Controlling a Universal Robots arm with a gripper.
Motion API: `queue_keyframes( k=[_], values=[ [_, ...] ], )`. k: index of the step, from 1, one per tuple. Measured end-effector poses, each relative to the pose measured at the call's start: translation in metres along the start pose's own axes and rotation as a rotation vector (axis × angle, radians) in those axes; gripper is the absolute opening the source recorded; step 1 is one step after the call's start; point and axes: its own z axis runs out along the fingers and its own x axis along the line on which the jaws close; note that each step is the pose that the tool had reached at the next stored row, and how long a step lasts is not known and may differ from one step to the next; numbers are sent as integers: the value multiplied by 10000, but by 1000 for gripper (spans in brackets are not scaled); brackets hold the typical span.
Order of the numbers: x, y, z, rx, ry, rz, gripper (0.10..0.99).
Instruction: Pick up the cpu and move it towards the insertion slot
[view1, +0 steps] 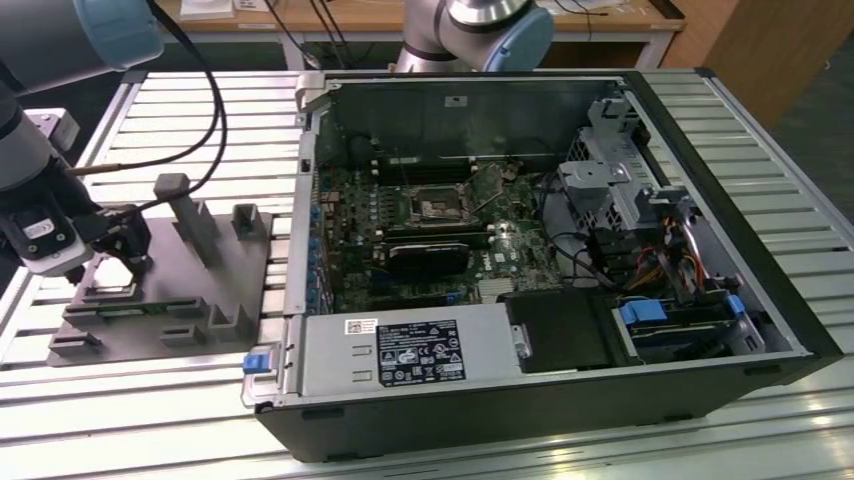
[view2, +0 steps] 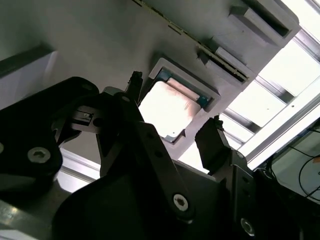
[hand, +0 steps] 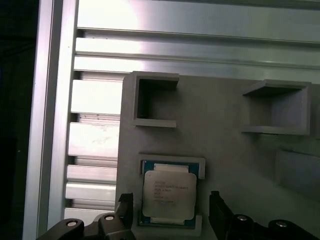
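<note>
hand over grey plastic fixture block on slatted metal table | I see its fingers apart, either side of silvery flat square cpu | cpu lies in fixture recess | shiny-framed square insertion slot well apart, inside open black computer case

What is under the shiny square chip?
The chip lies in a framed pocket of the grey holder block. The pocket's floor beneath it is hidden.

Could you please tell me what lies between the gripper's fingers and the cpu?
In the first wrist view, only the raised rim of the recess in the grey fixture: the open gripper straddles the cpu, a finger on either side, apart from it.
</note>
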Motion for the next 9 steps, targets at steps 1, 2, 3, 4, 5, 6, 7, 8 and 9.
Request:
queue_keyframes(
  k=[1,2,3,4,5,6,7,8,9],
  values=[
    [0,7,9,0,1,1,706],
    [-1,15,19,0,0,0,706],
    [-1,26,28,2,2,2,706],
    [0,35,38,3,2,6,706],
    [2,42,49,1,-2,11,706],
    [6,47,56,2,-1,17,706],
    [9,51,63,2,0,27,706],
    [10,54,71,2,-1,42,706],
    [11,56,79,2,-1,63,706]
  ],
)
